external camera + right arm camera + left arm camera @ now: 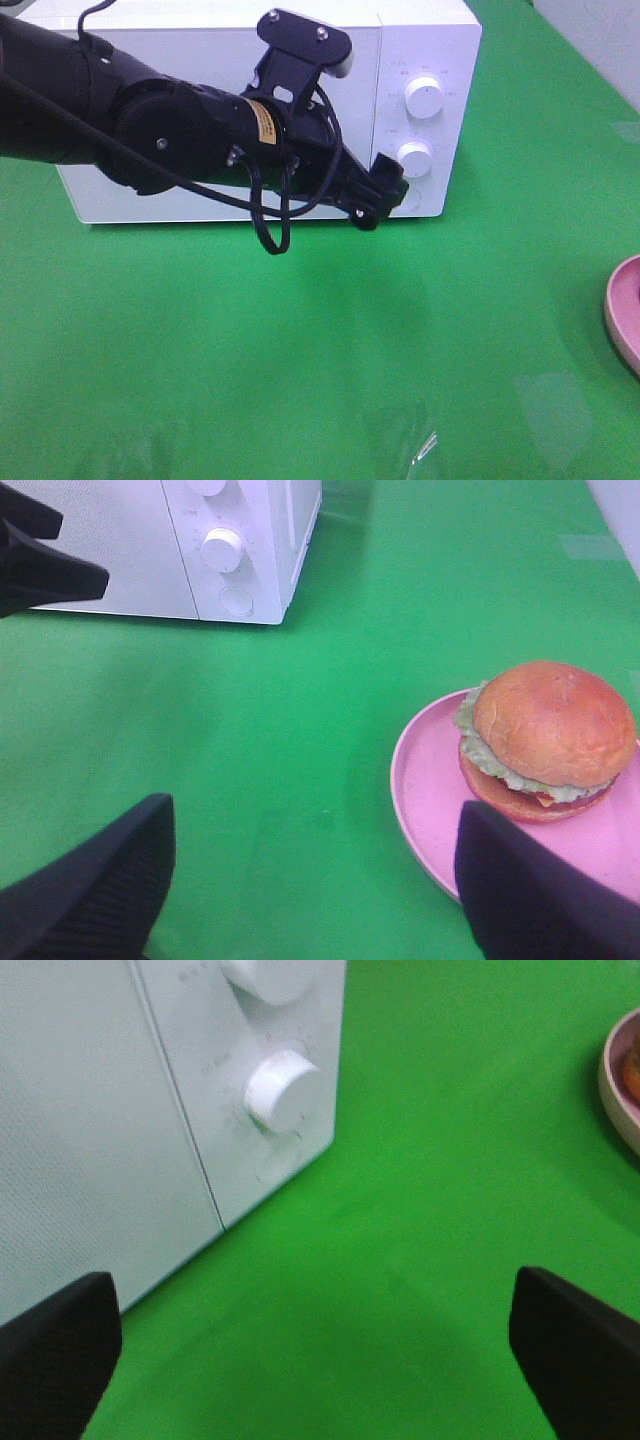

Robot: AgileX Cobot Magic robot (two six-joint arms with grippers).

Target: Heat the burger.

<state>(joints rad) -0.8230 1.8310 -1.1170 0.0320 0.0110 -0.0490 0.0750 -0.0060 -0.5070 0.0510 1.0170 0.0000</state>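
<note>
A white microwave (270, 110) sits shut on a green table (300, 350); the left gripper (385, 190), jaws wide and empty, hangs by the round door button (272, 1165) under its knobs. The burger (548, 738) waits on a pink plate (430, 780) well to the right, beneath the empty, wide-open right gripper (310, 880). To do this step well, press the button squarely with one fingertip, keeping clear of the lower knob (280, 1088).

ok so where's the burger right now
The round golden-brown burger with lettuce frill sits on the shallow pink plate on the green table, right of the white microwave, seen in the right wrist view.

Pink plate (624, 310) cut by edge
</note>
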